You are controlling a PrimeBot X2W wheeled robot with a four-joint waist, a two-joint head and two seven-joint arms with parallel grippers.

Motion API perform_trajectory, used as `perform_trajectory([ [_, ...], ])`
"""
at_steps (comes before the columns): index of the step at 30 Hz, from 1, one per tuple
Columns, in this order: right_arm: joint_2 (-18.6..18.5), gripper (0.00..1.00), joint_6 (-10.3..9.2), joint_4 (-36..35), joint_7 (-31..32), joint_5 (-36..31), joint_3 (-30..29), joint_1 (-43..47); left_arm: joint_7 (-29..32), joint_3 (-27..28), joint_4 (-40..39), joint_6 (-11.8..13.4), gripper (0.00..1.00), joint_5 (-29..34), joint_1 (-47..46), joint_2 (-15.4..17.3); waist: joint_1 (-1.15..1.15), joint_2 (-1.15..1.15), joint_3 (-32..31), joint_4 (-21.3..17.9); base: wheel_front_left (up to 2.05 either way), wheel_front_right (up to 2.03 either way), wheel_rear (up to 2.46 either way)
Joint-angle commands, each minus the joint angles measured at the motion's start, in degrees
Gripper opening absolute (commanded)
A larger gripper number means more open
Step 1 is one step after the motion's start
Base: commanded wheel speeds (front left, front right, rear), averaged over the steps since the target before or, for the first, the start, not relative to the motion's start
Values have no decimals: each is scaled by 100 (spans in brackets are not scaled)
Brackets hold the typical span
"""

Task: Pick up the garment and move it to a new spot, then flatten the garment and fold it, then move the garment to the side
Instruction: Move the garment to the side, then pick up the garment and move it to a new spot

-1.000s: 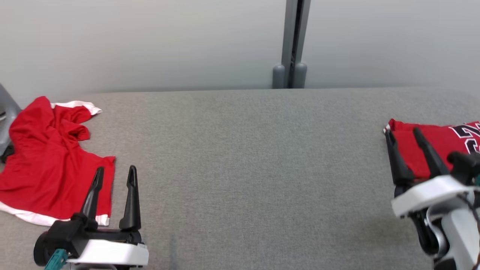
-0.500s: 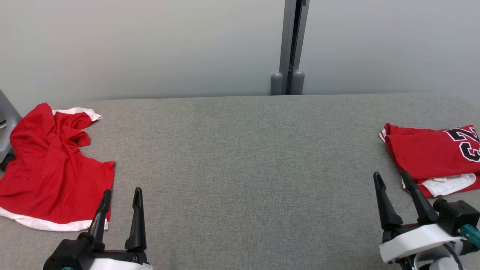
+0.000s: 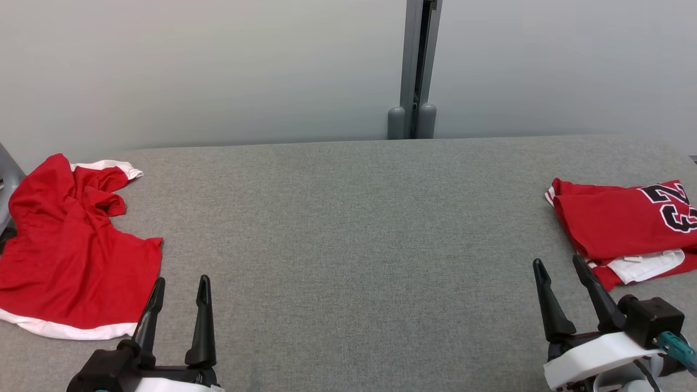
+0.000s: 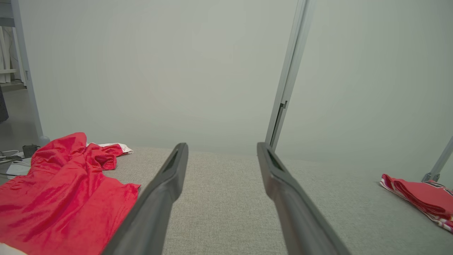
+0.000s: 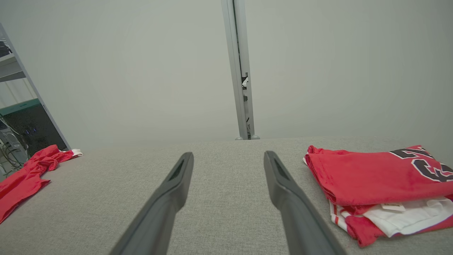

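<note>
Two hands gape empty: left hand (image 3: pixel 182 279) beside the crumpled garment (image 3: pixel 71 261), right hand (image 3: pixel 557 261) beside the folded garment (image 3: pixel 615 223).

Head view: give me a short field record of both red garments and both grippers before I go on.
surface: grey fabric-covered table
left side: crumpled red garment with white trim, unfolded, lying on the table
right side: folded red jersey with black numerals, lying near the table's right end
left gripper: open, holding nothing, close to the crumpled garment's right edge
right gripper: open, holding nothing, just short of the folded jersey
</note>
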Motion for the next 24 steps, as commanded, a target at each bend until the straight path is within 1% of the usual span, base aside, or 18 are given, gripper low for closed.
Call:
perform_trajectory([
  [1,-18,100,1,34,-26,-32,10,34,-8,3,-20,23,100,28,3,18,0,0,1,-2,0,0,0],
  [17,4,100,1,131,-26,-43,46,-4,-8,-60,17,-4,100,66,-73,18,0,0,29,58,0,0,0],
  [20,14,100,1,149,-26,-38,54,-4,-8,-60,42,-10,100,75,-110,18,0,0,26,140,0,0,0],
  [24,24,100,1,148,-26,-23,103,-34,-8,-31,84,-15,100,97,-141,19,0,0,46,357,0,0,0],
])
